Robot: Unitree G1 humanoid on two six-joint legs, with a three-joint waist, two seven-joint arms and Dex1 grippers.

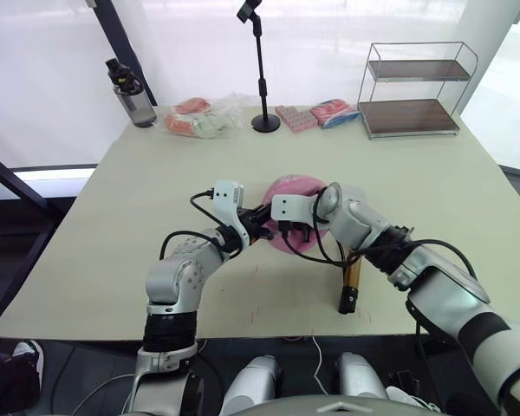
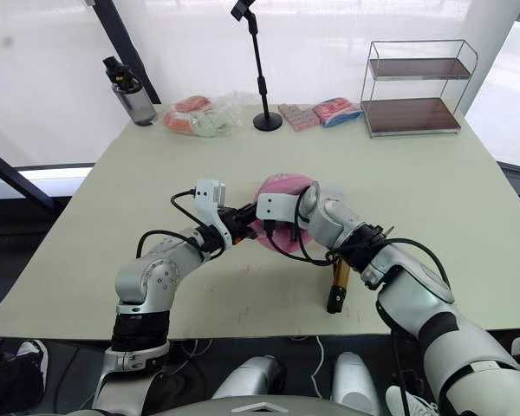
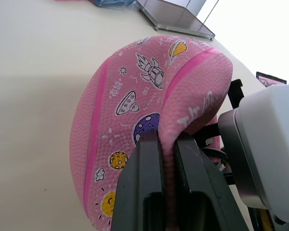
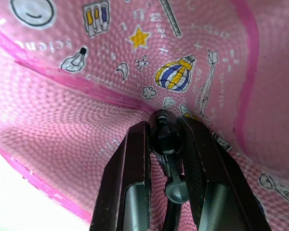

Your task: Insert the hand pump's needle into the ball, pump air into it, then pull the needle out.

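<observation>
Ball: the pink rubber ball printed with small cartoon pictures (image 3: 149, 125) sits at the middle of the pale table (image 1: 113, 191), between your two arms. It is deflated, a flattish folded disc rather than a sphere.

Left end effector: your left end effector (image 3: 166, 144) has its two black fingers pressed together on a fold of the ball's rim, pinching the skin between them.

Right end effector: your right end effector (image 4: 164, 132) pinches the black fitting at the hose tip, which is pressed against the ball's inner, dished surface. The needle itself is hidden between the fingers and the rubber, so you cannot tell how far in it is.

Pump: the slim bronze-gold hand pump with black end caps (image 1: 351, 282) lies on the table near the front edge, just right of the ball and under your right forearm, its thin black hose (image 1: 325, 247) looping up to the fitting.

Handling: judge the ball as light, soft and yielding; it buckles under any push, so the rim pinch is what resists the needle. The pebbled skin should grip well. The needle is likely thin and easy to bend, so keep your hold on the stiff black fitting and push straight along it.

Far side: a wire two-tier shelf (image 1: 416, 87), a black stand (image 1: 262, 78), a dark bottle (image 1: 132, 94) and some packets (image 1: 199, 117).
</observation>
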